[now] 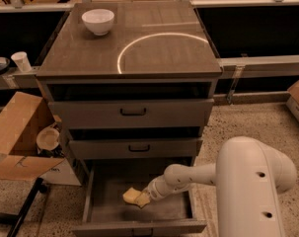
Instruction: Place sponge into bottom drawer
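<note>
The tabletop (159,53) is carrying a white bowl (98,21) at its back left; the sponge (131,196) is held just above the floor of the open bottom drawer (109,207); the tool (145,199) is holding the sponge.

Smooth plastic gripper (145,197) in matt bottom drawer (107,207)

The white arm (198,174) stretches leftward from its bulky shoulder, gripper (148,197) low and angled downward.

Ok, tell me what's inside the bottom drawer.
The sponge is in the bottom drawer, over its grey floor, with the gripper at its right end. The floor under them and the arm is hidden.
</note>
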`<state>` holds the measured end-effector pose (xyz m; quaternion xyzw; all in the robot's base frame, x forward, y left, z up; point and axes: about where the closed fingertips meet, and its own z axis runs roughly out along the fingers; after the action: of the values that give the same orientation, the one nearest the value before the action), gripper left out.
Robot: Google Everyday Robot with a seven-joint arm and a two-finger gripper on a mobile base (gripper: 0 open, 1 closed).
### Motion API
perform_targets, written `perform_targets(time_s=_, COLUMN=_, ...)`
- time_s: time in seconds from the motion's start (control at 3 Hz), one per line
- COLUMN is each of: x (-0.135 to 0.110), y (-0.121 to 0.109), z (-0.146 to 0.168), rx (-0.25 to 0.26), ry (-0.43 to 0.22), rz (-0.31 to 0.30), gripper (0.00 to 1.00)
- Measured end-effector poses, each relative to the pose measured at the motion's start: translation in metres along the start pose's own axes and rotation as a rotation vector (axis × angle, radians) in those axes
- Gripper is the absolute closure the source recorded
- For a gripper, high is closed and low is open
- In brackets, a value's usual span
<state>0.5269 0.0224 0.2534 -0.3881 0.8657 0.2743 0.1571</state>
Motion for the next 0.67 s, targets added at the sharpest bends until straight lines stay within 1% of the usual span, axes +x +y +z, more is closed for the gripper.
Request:
perform_targets(time_s=0.33, x=0.005, y=-0.028, z=0.031, rx=-0.017, ry=-0.002, rz=0.019, gripper=1.0)
perform_targets(time_s=0.67, x=0.01, y=-0.051, z=0.055, rx=-0.05, ry=0.01, rz=0.05, gripper=0.82)
